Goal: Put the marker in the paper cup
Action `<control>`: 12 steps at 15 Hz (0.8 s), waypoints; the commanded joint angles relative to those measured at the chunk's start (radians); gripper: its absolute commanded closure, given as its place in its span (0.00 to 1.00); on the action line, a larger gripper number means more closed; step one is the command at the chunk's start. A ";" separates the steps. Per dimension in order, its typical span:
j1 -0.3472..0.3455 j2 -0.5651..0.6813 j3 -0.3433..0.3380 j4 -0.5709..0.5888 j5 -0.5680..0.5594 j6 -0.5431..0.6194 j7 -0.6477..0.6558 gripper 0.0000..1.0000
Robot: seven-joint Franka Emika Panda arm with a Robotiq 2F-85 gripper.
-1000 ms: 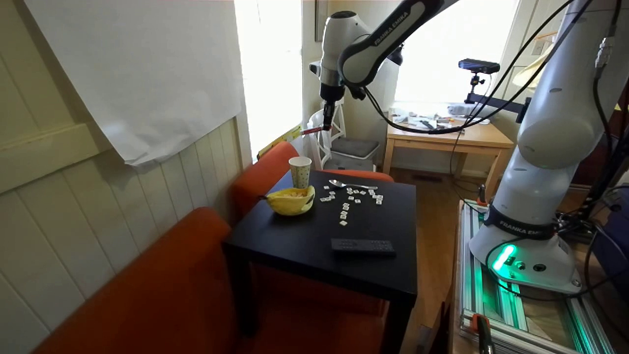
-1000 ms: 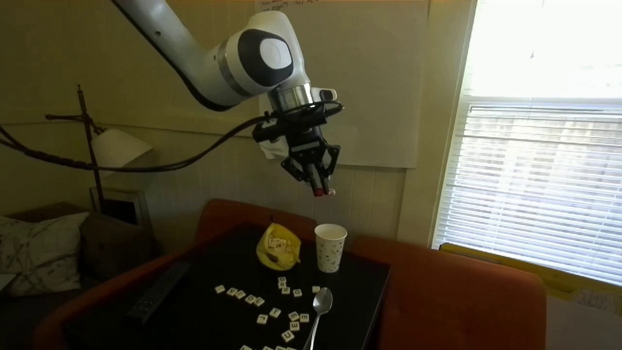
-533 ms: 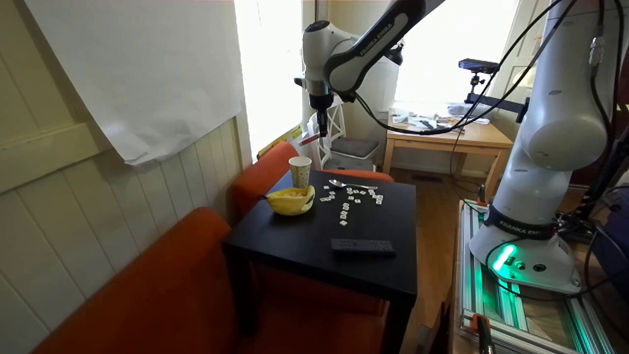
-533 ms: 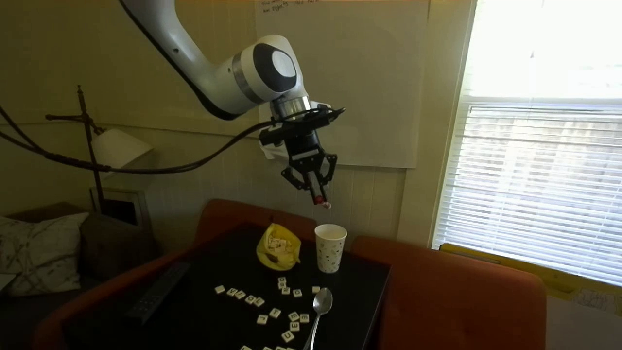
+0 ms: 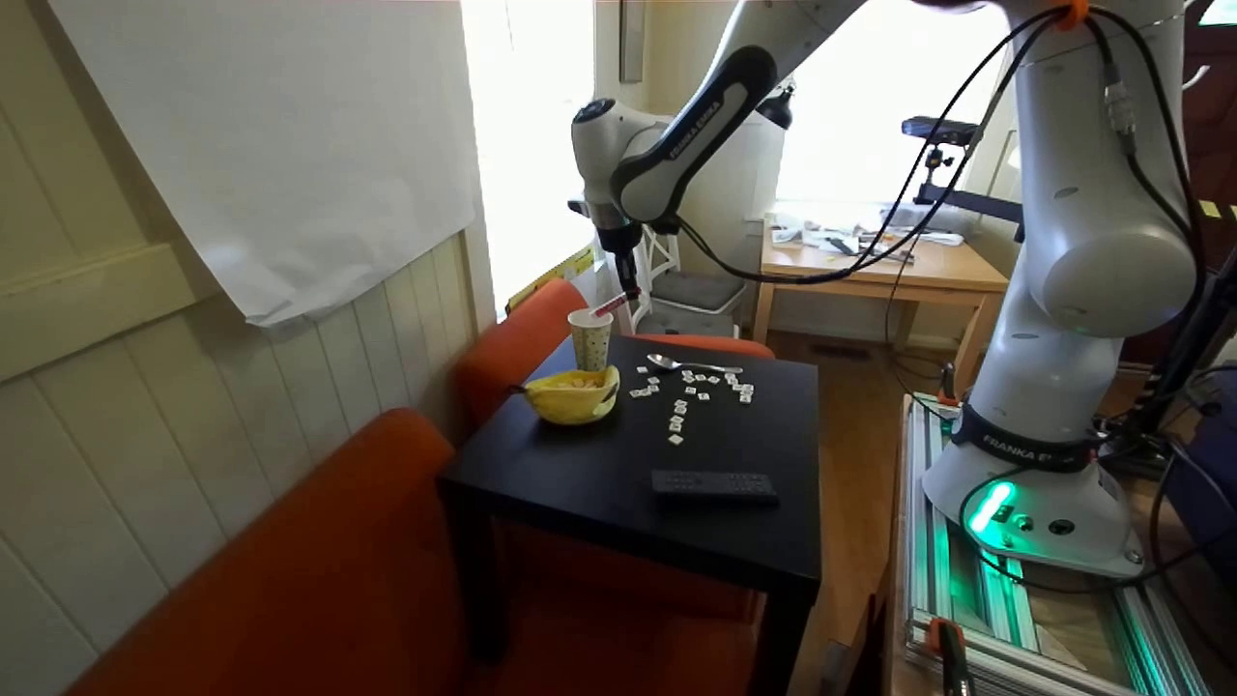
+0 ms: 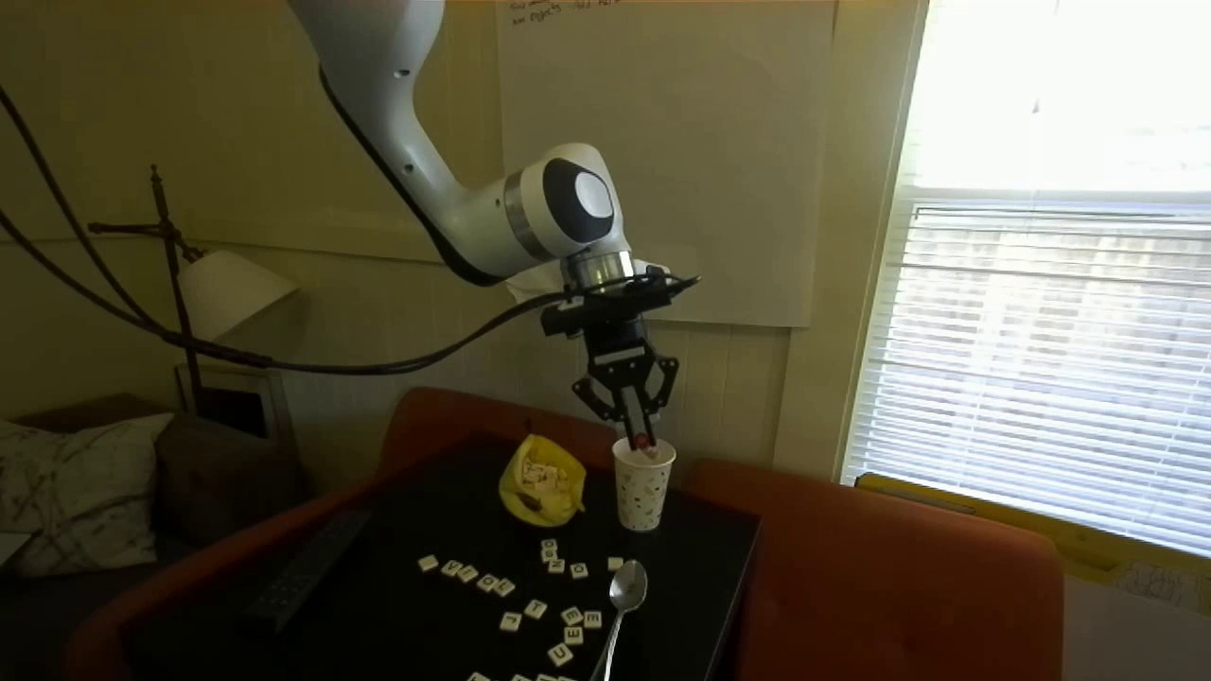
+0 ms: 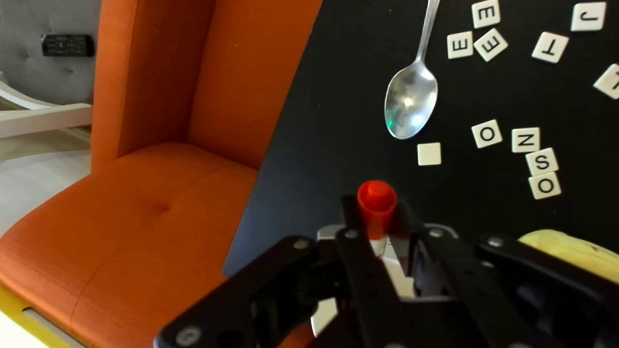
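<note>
In the wrist view the gripper [image 7: 377, 205] hid most of the paper cup [image 7: 400, 280] and the far end of the marker [image 7: 377, 200], while the right edge cut off the yellow bowl [image 7: 573, 252] and the top edge cut the spoon [image 7: 411, 96] short. In an exterior view the white tiles [image 5: 676, 439] were too small to read, and the top edge clipped the arm [image 5: 696, 130]

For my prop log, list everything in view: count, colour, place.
Table: 1, black, centre
Paper cup: 1, white, table
Marker: 1, red and white, gripped at cup's mouth
Bowl: 1, yellow, beside cup
Spoon: 1, silver, table
Letter tiles: many, white, table
Remote: 1, black, table
Seats: several, orange, around table
Device: 1, black, grey cushion
Desk: 1, brown, background
Lamp: 1, white shade, background
Paper sheet: 1, white, above seats
Windows: two, white, background
Robot arm: 1, mostly white, above table
Gripper: 1, black, shut on marker
</note>
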 commanded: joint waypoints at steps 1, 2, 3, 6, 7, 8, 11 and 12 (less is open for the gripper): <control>0.027 0.059 -0.011 0.069 0.009 -0.055 -0.024 0.95; 0.030 0.065 -0.009 0.076 0.009 -0.063 -0.029 0.95; 0.033 0.072 -0.008 0.082 0.008 -0.066 -0.034 0.95; 0.039 0.092 -0.004 0.104 0.013 -0.072 -0.050 0.95; 0.040 0.098 -0.004 0.109 0.011 -0.066 -0.053 0.95; 0.041 0.105 -0.003 0.117 0.013 -0.065 -0.056 0.95; 0.046 0.123 0.001 0.137 0.016 -0.065 -0.066 0.86; 0.049 0.128 0.000 0.143 0.014 -0.063 -0.064 0.56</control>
